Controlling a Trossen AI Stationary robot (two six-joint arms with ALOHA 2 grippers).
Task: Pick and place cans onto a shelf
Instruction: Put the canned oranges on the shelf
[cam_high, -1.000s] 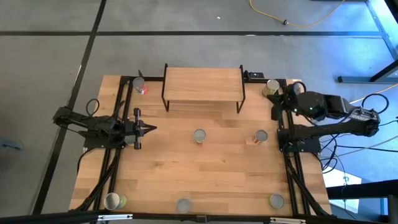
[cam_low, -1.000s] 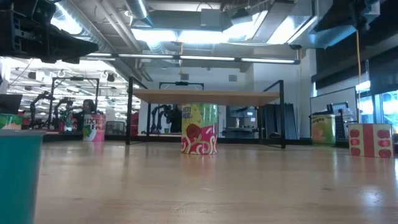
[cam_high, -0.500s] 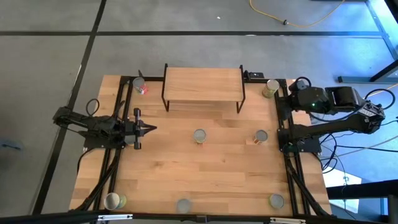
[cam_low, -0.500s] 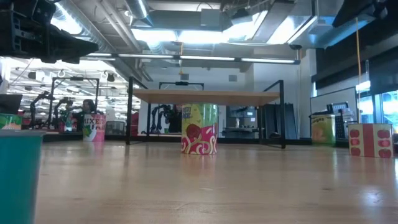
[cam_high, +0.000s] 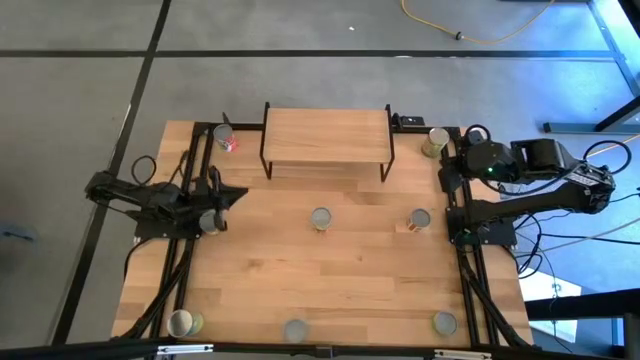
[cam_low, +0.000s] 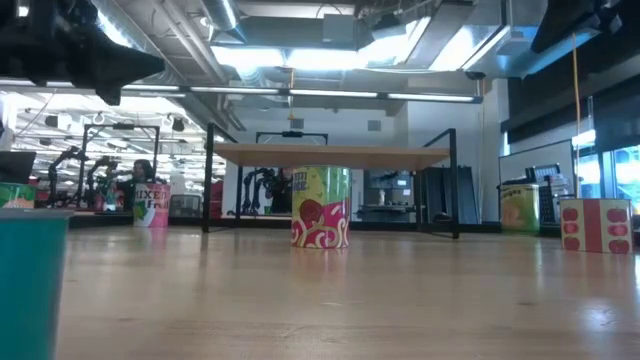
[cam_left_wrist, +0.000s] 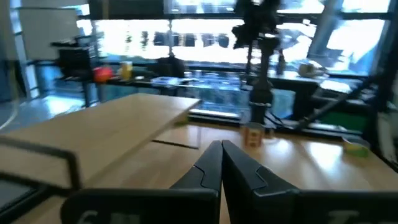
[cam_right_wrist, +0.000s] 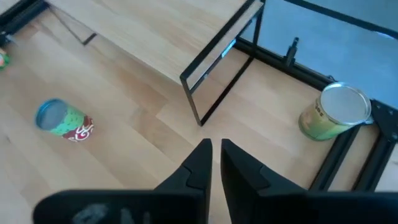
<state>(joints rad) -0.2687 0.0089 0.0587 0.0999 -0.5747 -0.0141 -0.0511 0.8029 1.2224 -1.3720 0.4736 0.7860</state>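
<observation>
The shelf (cam_high: 325, 138), a light board on thin black legs, stands at the table's far middle with nothing on its top. One can (cam_high: 320, 218) stands upright in front of it, showing a green, yellow and red label (cam_low: 321, 207). Another can (cam_high: 420, 219) stands to its right. A green can (cam_high: 437, 141) (cam_right_wrist: 336, 112) stands at the far right corner and a red-labelled can (cam_high: 225, 138) at the far left. My right gripper (cam_right_wrist: 216, 148) hangs near the green can, slanting down, open by a narrow gap. My left gripper (cam_left_wrist: 221, 148) stays shut over the left side.
Three more cans stand along the near edge (cam_high: 181, 322) (cam_high: 295, 330) (cam_high: 443, 322). A black frame rail (cam_right_wrist: 348, 155) runs beside the green can. Bare wooden table top (cam_high: 300, 270) lies between the shelf and the near cans.
My right gripper has turned while staying near the green can. My left gripper has rolled about its own line while staying over the same place. No can has moved.
</observation>
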